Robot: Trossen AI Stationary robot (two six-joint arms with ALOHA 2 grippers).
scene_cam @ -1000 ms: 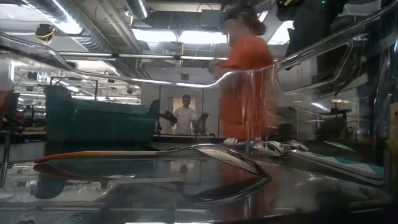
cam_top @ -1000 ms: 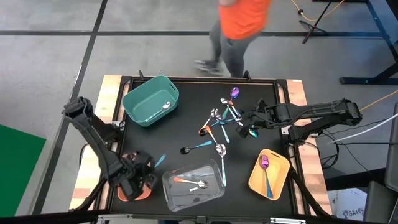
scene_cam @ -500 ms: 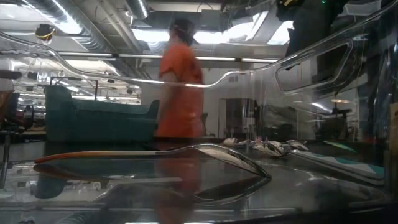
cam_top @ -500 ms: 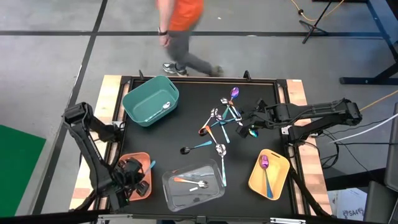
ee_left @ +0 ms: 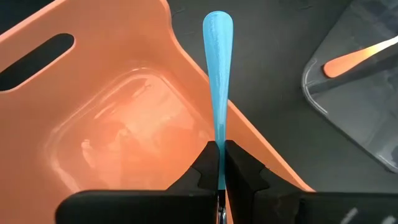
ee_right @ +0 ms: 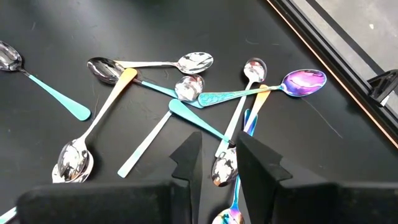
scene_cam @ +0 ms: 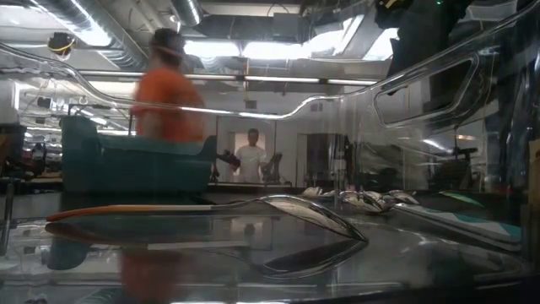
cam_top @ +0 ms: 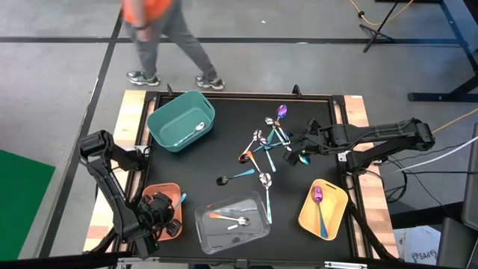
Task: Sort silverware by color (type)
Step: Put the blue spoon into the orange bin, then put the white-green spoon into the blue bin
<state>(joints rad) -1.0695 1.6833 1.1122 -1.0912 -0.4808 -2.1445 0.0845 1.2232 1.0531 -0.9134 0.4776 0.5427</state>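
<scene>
In the high view the loose spoons [cam_top: 267,149] are seen lying just ahead of the right claw [cam_top: 293,143] on the black worktop [cam_top: 224,161], while the left claw [cam_top: 166,217] is held over the salmon bin [cam_top: 149,193]; its spoon's bowl is hidden. In the left wrist view the left claw [ee_left: 221,163] is pinched on a teal handle [ee_left: 217,74], which is judged light, stiff and slippery. In the right wrist view the right claw [ee_right: 219,152] is spread above crossed handles; a free handle end is judged the best hold.
</scene>
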